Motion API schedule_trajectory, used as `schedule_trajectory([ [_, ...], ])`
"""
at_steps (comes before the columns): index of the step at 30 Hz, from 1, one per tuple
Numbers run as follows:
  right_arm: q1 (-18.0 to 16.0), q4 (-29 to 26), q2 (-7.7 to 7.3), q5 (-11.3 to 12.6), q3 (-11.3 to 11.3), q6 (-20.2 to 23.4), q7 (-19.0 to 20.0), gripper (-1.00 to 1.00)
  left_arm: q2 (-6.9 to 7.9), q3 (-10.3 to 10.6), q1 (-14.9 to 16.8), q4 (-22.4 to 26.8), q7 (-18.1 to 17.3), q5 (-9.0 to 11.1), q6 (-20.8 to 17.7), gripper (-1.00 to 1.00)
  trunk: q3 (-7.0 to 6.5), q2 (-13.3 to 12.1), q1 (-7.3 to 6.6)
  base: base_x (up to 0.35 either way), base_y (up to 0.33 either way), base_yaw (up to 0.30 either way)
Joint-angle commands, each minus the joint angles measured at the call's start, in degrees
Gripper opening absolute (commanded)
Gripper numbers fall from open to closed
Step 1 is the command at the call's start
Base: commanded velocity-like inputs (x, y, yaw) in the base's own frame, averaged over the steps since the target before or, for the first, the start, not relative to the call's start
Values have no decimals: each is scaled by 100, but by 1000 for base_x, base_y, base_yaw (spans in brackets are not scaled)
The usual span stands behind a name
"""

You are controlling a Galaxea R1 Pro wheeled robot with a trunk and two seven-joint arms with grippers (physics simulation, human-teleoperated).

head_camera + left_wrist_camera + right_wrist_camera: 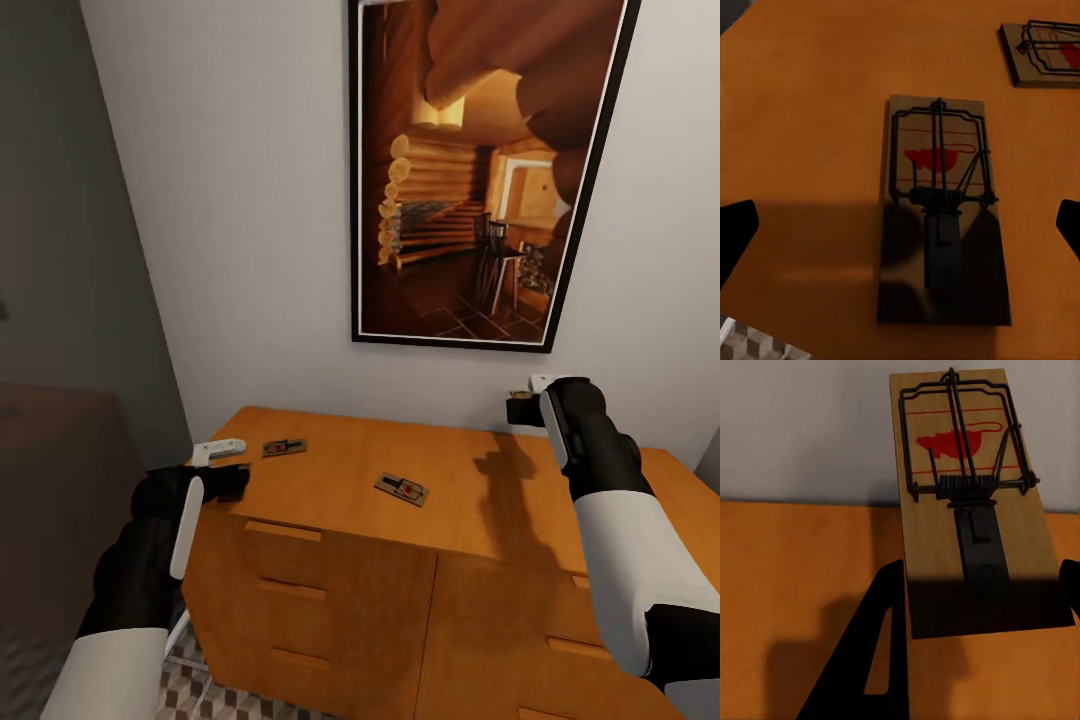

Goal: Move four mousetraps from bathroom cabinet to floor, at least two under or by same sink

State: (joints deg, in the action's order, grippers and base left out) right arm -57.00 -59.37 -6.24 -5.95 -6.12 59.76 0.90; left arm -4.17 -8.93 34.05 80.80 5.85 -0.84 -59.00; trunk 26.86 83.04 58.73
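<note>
Our right hand (528, 398) grips one mousetrap (971, 502) above the cabinet (330, 585) worktop's back edge; our released left hand (222, 466) should straddle the front-left corner trap (941, 214) squarely before closing

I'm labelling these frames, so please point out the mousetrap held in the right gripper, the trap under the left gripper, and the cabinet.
Held mousetrap (975, 510), right wrist view: on its wooden board.
Trap under the left gripper (941, 217), left wrist view: on its spring.
Cabinet (330, 470), head view: on its bare top.
</note>
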Motion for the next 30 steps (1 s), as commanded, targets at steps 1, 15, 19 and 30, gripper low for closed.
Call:
schedule_trajectory([
  [1,-4,-2,0,-29,0,24,24,-100,-5,-6,5,3,10,-11,-24,100,7,4,0,0,0,0],
  [15,91,3,-8,-79,-3,24,18,-100,-348,-21,5,-5,89,-1009,-33,100,7,4,0,0,0,0],
  [19,111,2,-9,-64,-3,24,23,-100,-428,-24,5,-10,90,-1227,-35,100,7,4,0,0,0,0],
  [30,118,-3,-17,-47,-3,24,24,-100,-484,-29,6,-18,88,-1311,-42,100,7,4,0,0,0,0],
])
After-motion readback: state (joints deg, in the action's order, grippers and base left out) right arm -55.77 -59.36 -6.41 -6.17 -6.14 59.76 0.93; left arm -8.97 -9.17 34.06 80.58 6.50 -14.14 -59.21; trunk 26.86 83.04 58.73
